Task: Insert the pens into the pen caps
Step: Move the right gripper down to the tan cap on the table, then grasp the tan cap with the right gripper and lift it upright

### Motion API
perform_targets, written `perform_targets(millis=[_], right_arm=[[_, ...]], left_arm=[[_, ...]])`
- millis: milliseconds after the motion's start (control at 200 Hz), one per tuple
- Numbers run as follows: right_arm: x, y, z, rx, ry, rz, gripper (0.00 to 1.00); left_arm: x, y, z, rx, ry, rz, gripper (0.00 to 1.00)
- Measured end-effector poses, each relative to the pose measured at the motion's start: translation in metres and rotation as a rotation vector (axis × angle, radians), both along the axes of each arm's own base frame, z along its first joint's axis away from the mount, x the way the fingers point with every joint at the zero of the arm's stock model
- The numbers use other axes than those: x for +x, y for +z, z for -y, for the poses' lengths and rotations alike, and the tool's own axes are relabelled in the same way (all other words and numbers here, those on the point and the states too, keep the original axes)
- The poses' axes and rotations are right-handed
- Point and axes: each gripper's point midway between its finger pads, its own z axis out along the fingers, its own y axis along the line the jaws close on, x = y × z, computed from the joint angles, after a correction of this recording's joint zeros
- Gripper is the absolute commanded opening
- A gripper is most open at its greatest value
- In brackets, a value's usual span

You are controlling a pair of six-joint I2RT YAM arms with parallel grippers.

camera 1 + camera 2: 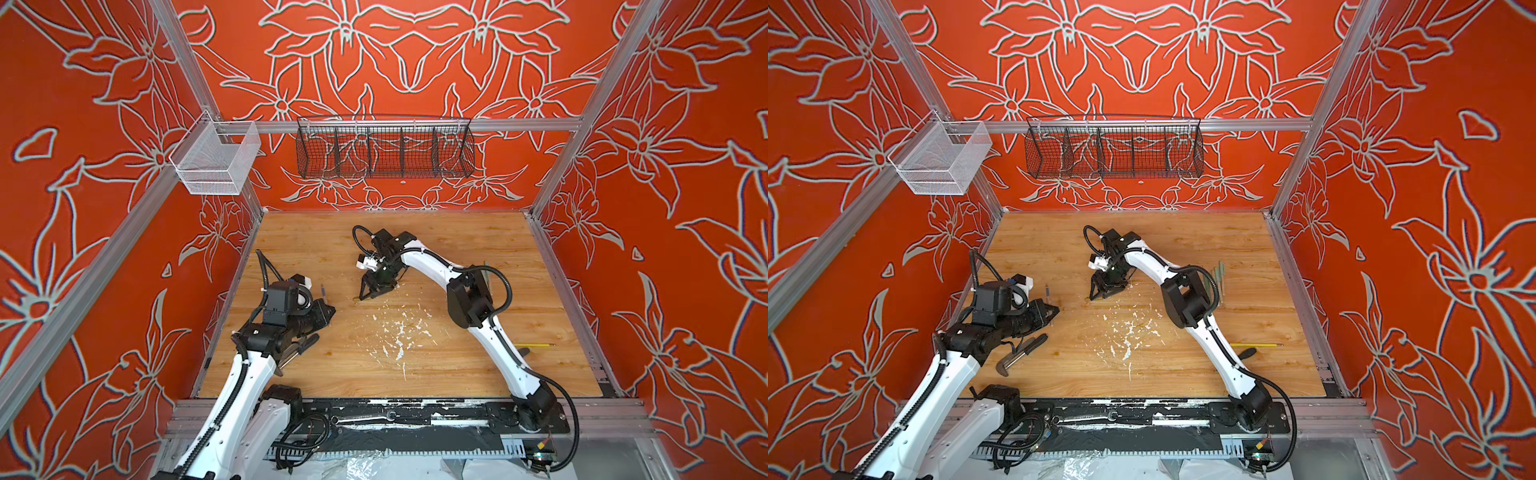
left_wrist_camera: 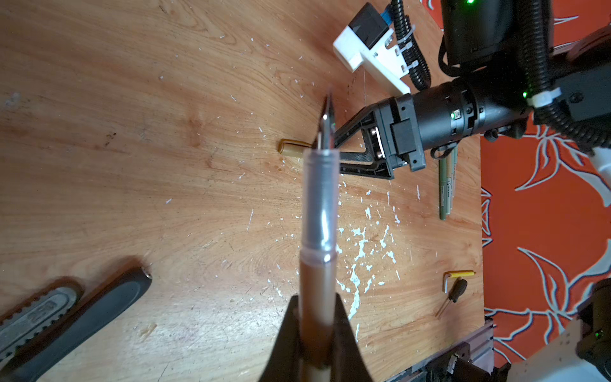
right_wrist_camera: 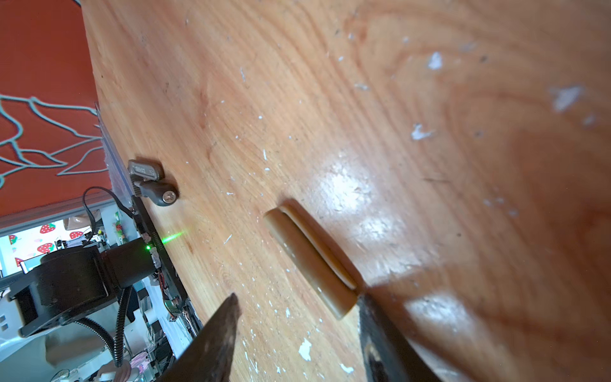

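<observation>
The left gripper (image 2: 315, 299) is clamped on a tan pen (image 2: 319, 215). The right gripper (image 3: 296, 295) has its jaws apart, holding nothing, straddling one end of a tan cap (image 3: 307, 258) lying on the table (image 3: 429, 165)

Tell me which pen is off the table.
The tan pen with the bare nib, clamped in the left gripper; the green pens lie on the table.

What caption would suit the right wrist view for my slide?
Right gripper, jaws open, poised at one end of an olive-tan pen cap lying on the wooden table.
</observation>
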Motion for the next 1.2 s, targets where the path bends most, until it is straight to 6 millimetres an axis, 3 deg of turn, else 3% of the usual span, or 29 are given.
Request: perform_targets(millis=[440, 575, 841, 1196], right_arm=[[0.038, 0.000, 0.002, -0.038, -0.082, 0.116, 0.62], [0.034, 0.002, -0.007, 0.018, -0.072, 0.081, 0.62], [0.000, -0.001, -0.031, 0.024, 0.022, 0.080, 0.61], [-0.006, -0.012, -0.027, -0.165, 0.077, 0.282, 0.50]], left_arm=[[-0.001, 0.005, 0.000, 0.000, 0.000, 0.024, 0.00], [-0.003, 0.006, -0.001, 0.001, 0.001, 0.027, 0.00], [-0.004, 0.008, 0.000, -0.001, 0.000, 0.036, 0.00], [-0.007, 0.020, -0.001, -0.004, 0.000, 0.083, 0.00]])
